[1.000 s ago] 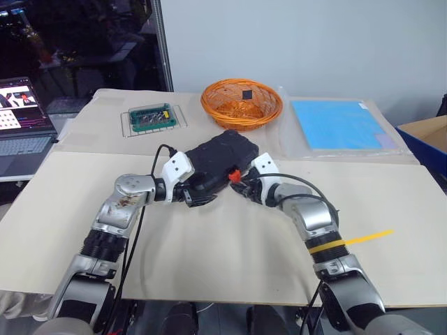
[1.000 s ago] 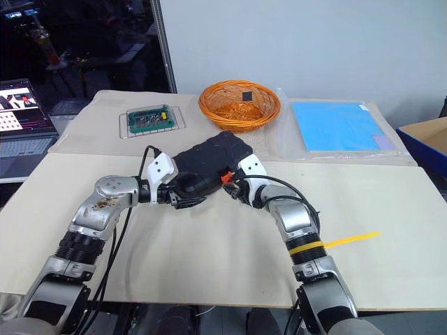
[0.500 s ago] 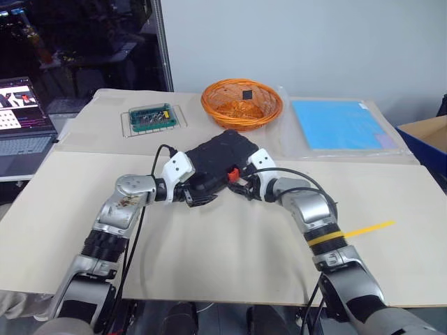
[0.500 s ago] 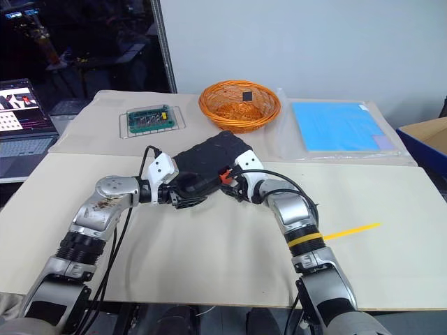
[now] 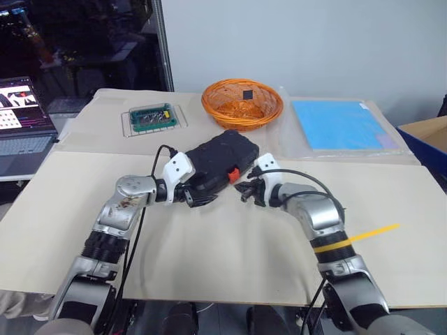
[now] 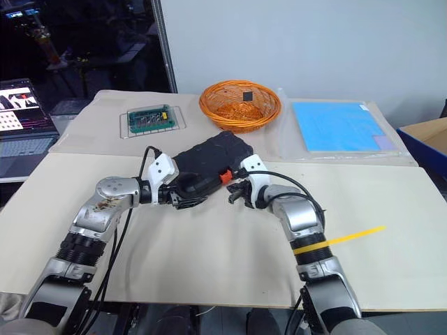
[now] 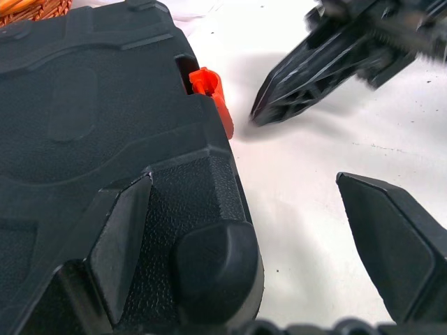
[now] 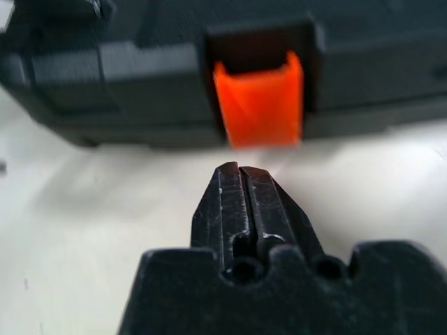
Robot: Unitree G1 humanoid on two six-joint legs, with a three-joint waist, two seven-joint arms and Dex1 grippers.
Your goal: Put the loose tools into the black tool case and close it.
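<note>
The black tool case (image 5: 220, 160) lies with its lid down in the middle of the table, its small orange latch (image 5: 234, 175) on the near side. My left gripper (image 5: 199, 199) is open across the case's near left corner. One of its fingers (image 7: 119, 237) rests on the lid and the other finger (image 7: 394, 244) hangs over bare table. My right gripper (image 8: 239, 171) is shut on nothing, its tip just short of the orange latch (image 8: 258, 105) and pointing at it. The loose tools are out of view.
An orange woven basket (image 5: 242, 103) stands behind the case. A green board on a wire rack (image 5: 150, 117) sits at the back left, and a blue sheet (image 5: 341, 124) at the back right. A laptop (image 5: 21, 115) is off the table's left side. A yellow strip (image 5: 363, 236) marks the right.
My right gripper has shut and drawn back a little from the orange latch, with its wrist tilted. The left arm and the case have not moved.
</note>
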